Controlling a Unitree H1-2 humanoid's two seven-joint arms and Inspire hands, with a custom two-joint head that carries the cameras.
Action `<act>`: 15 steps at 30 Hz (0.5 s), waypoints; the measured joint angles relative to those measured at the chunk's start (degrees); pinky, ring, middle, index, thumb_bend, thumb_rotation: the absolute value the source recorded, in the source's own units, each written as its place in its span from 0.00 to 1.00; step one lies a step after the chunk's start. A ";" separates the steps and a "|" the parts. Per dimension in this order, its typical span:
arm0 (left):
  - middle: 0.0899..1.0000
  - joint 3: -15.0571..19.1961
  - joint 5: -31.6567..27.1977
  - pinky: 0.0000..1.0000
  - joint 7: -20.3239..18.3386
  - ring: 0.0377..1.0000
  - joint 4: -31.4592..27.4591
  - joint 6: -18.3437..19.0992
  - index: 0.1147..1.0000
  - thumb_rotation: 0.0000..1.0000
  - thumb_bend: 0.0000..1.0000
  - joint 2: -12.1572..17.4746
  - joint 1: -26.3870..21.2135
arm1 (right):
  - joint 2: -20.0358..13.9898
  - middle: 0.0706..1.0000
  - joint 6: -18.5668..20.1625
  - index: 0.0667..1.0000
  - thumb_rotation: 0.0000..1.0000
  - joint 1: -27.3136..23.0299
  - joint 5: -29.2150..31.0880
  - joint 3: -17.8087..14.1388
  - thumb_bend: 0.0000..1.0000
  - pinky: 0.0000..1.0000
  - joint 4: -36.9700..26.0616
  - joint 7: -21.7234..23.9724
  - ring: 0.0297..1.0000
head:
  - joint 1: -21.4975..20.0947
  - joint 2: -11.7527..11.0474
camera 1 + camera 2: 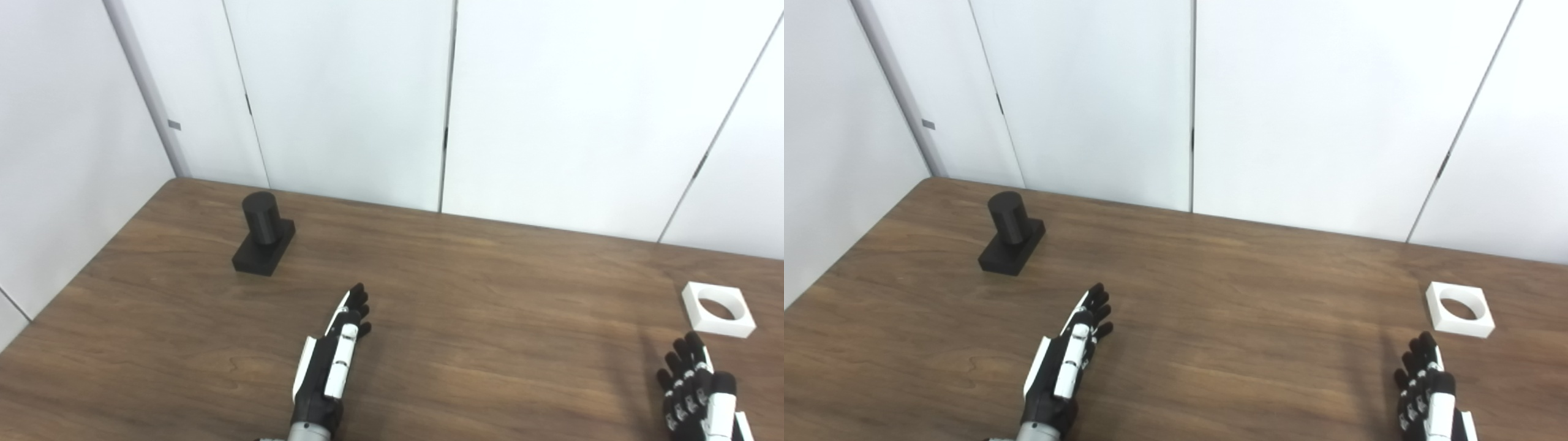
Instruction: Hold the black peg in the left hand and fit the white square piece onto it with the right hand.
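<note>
The black peg [264, 234], a short cylinder on a flat black base, stands upright at the far left of the wooden table [490, 294]. My left hand [335, 355] hovers over the table's middle front, fingers stretched and empty, well short of the peg. The white square piece [718, 309] with a round hole lies flat at the right edge. Just in front of it is my right hand [698, 386], open, fingers pointing toward the piece without touching it.
White wall panels [343, 92] close off the table at the back and on the left. Bare wood lies between the peg and the white piece.
</note>
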 measured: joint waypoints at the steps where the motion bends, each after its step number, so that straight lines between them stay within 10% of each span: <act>1: 0.96 -0.01 0.00 0.93 0.00 0.96 0.00 0.00 0.97 0.95 0.47 0.00 0.00 | 0.00 0.98 0.00 1.00 1.00 0.00 0.00 0.00 0.71 1.00 0.00 0.00 1.00 | 0.00 0.00; 11: 0.95 0.32 6.25 0.93 0.12 0.94 -4.54 5.90 1.00 0.43 0.46 0.48 0.01 | 0.02 0.97 0.05 1.00 1.00 0.02 1.37 -0.10 0.72 0.99 -0.07 -0.01 0.98 | -0.97 0.70; 15: 0.99 2.44 8.23 0.95 -1.69 0.96 -12.61 12.77 1.00 0.45 0.60 2.30 -0.24 | 0.14 0.96 0.20 0.99 1.00 0.11 1.38 -0.08 0.75 0.95 -0.23 -0.21 0.97 | -1.23 0.88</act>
